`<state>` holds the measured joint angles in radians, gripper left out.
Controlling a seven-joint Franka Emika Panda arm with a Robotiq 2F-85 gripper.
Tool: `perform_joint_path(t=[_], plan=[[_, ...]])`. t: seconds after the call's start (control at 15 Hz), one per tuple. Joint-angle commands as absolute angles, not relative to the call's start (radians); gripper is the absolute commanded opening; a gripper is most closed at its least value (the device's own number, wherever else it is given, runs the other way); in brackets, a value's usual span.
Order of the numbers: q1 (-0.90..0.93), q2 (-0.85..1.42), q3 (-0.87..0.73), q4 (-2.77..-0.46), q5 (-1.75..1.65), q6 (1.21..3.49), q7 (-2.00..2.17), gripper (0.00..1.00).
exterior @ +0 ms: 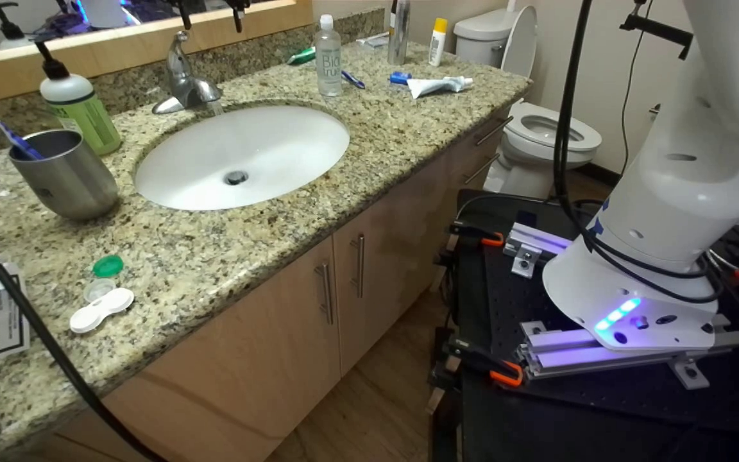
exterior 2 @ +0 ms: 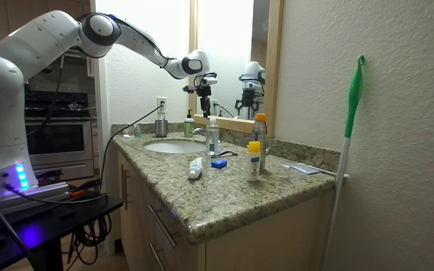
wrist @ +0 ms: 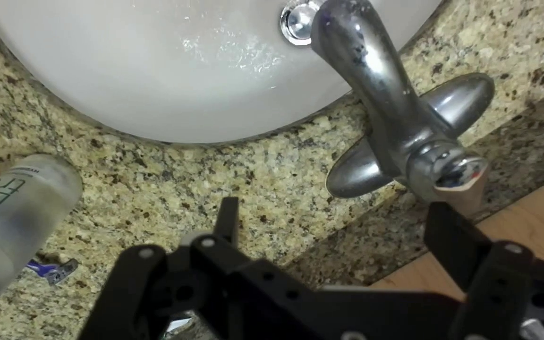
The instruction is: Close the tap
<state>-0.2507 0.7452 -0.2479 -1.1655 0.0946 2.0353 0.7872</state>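
Note:
The silver-grey tap [exterior: 183, 83] stands at the back rim of the white oval basin [exterior: 273, 144]. Its lever handle [exterior: 179, 46] points up. A thin stream of water seems to leave the spout, and wet splashes show in the basin in the wrist view. The tap [wrist: 380, 80] fills the upper right there; in an exterior view the tap [exterior 2: 199, 131] is partly hidden behind the bottle. My gripper [wrist: 333, 207] is open with nothing between its fingers. Its right finger appears close to the lever; contact cannot be told. The gripper [exterior: 211, 25] also hangs above the tap in an exterior view.
A clear plastic bottle [exterior: 329, 64] stands right of the basin. A green soap bottle [exterior: 90, 115] and a grey metal cup [exterior: 71, 176] stand on the left. The wooden mirror frame [exterior: 106, 48] and granite backsplash [exterior: 132, 80] rise close behind the tap.

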Motion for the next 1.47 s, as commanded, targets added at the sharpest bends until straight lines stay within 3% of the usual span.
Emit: perform_joint_path(t=[0.0,0.27,1.13,1.4], plan=[[-0.232,0.758,-0.239,-1.141,0.081,1.989,0.776,1.0],[-0.227,0.745,-0.243,-1.16,0.083,2.024,0.786,1.0],[-0.337,0.826,-0.166,-0.987,0.243,1.709,0.674,1.0],[-0.313,0.779,-0.181,-1.063,0.222,1.785,0.684,1.0]])
